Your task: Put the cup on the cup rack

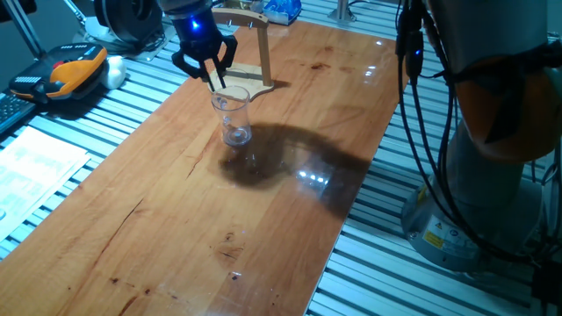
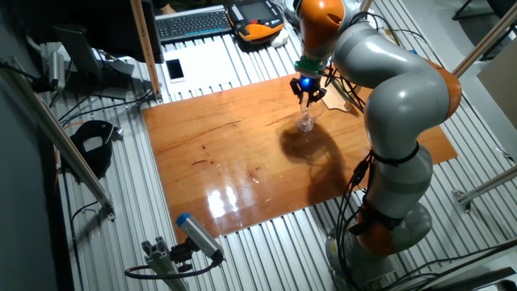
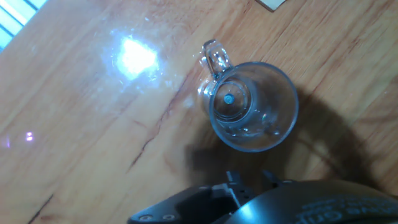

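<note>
The grey-and-orange jointed arm [image 2: 388, 89] reaches across and bends downward. Its black two-finger hand [image 1: 211, 79] points down, fingers [image 1: 217, 81] slightly parted.

**A robotics lab, seen from a fixed mount**

I work in a lab, not a home. My wooden counter [image 2: 242, 162] lies on a bed of ribbed aluminium rails [image 2: 242, 250], and cables [image 2: 89, 202] trail across the rails beyond its left edge. Past the far edge sit a keyboard [image 2: 194, 23] and an orange-and-black teach pendant [image 2: 257, 18]. A camera on a small stand [image 2: 190, 238] stands near the counter's front corner. My grey-and-orange arm [image 2: 396, 97] rises from the rails beside the right edge.
</note>
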`<state>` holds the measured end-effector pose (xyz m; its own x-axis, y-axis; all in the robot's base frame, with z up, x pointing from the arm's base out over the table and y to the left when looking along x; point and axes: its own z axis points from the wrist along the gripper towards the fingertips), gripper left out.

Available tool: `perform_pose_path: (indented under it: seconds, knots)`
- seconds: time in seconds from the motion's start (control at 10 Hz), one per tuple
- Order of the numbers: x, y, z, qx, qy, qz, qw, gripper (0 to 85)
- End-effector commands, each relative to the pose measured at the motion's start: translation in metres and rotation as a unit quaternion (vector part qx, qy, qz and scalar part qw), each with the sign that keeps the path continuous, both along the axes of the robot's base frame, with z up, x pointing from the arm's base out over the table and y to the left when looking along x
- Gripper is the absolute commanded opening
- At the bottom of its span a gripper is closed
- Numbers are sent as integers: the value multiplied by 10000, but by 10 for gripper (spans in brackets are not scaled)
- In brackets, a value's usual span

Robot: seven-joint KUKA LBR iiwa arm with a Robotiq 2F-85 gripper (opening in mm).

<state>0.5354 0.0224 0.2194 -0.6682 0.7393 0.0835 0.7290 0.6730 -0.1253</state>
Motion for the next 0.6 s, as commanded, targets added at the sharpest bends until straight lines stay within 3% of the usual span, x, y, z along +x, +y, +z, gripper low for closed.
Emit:
perform_pose_path:
  seconds: [0.0,0.3,0.4,0.5]
  knots:
    - [13,-13,-21,12,-37,-70,10000,340]
    - [65,-30,-101,-74,-120,-250,9996,340]
    - [78,-35,-119,-111,-100,-341,9993,340]
    - [106,-29,-140,-147,3,-457,9988,340]
